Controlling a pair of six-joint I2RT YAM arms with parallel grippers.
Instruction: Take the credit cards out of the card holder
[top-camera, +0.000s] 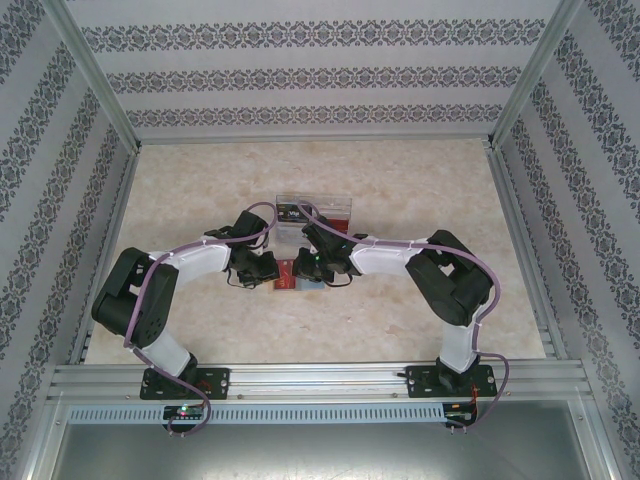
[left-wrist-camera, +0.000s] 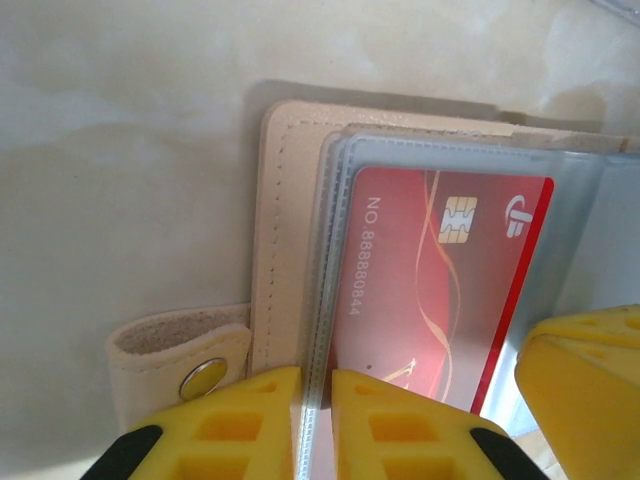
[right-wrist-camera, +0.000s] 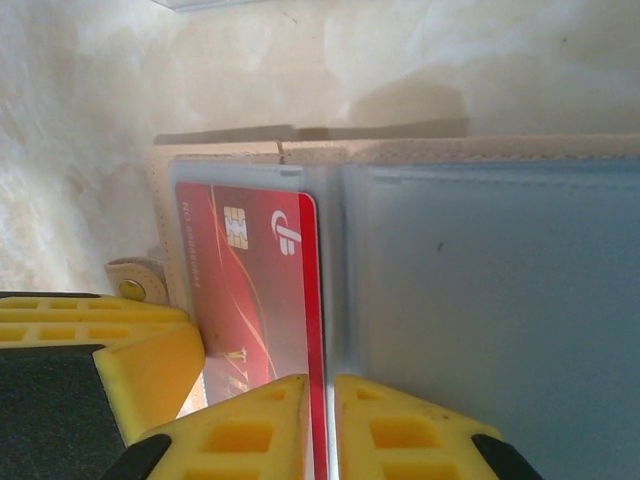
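Card holder (left-wrist-camera: 285, 230) lies open on the worktop (left-wrist-camera: 120, 150), with the red card (left-wrist-camera: 430, 290) inside a clear sleeve (left-wrist-camera: 338, 200). Left gripper (left-wrist-camera: 316, 400) pinches a sleeve edge and right gripper (right-wrist-camera: 321, 400) is at the red card's edge, close together. Risks: the whole holder lifts, the plastic tears, or the fingers collide.

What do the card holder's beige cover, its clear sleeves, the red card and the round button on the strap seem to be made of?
Beige cover: probably leather or an imitation, matte, with a stitched edge. Clear sleeves: soft transparent plastic, slightly cloudy and glossy. Red card: stiff glossy plastic carrying a metallic chip. Button: shiny metal, it seems.
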